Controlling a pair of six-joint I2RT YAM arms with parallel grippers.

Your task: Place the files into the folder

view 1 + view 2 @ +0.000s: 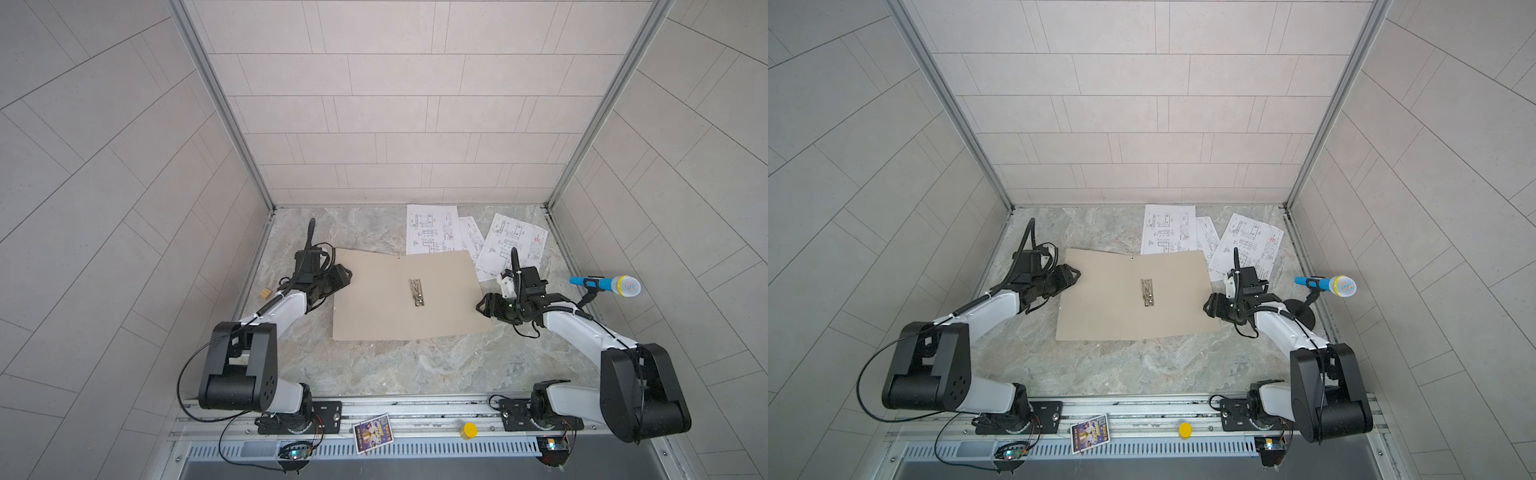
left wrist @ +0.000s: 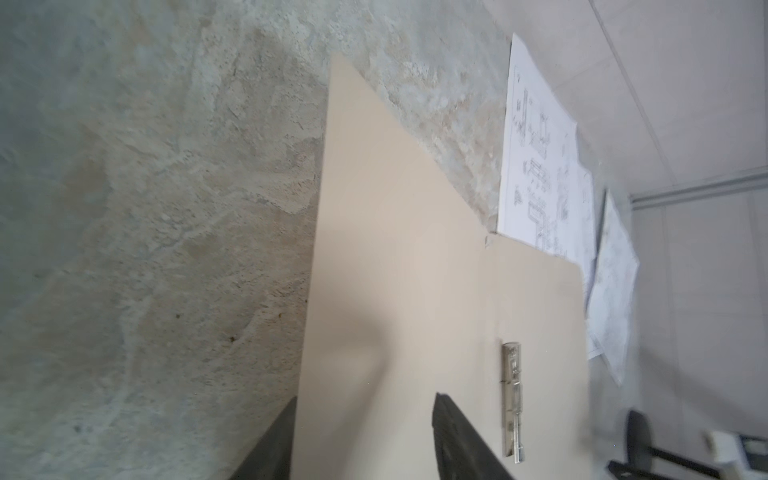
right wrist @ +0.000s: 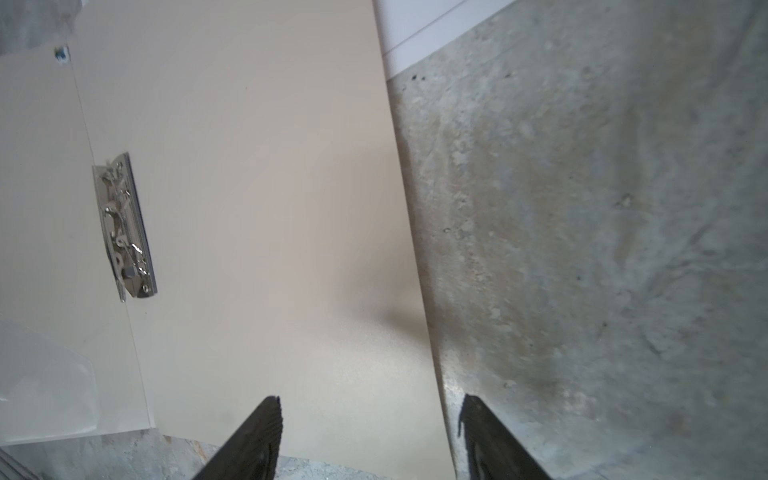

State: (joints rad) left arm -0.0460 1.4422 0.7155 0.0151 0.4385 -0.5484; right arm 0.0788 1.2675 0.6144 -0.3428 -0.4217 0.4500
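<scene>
The tan folder (image 1: 374,299) (image 1: 1100,299) lies open on the marble table, its silver clip (image 1: 417,292) (image 3: 122,224) along the spine. Three white files (image 1: 432,228) (image 1: 1250,245) printed with line drawings lie fanned beyond its far right corner, partly tucked under the cover. My left gripper (image 1: 347,276) (image 2: 365,399) is open and straddles the folder's left edge (image 2: 395,249); one finger is partly hidden behind the cover. My right gripper (image 1: 482,307) (image 3: 370,398) is open at the folder's right edge (image 3: 249,166), one finger over the cover, one over the table.
A blue microphone (image 1: 606,284) on a small black stand sits by the right wall, close behind my right arm. A small wooden block (image 1: 264,294) lies by the left wall. A colourful picture card (image 1: 372,432) and a yellow cap (image 1: 470,430) rest on the front rail.
</scene>
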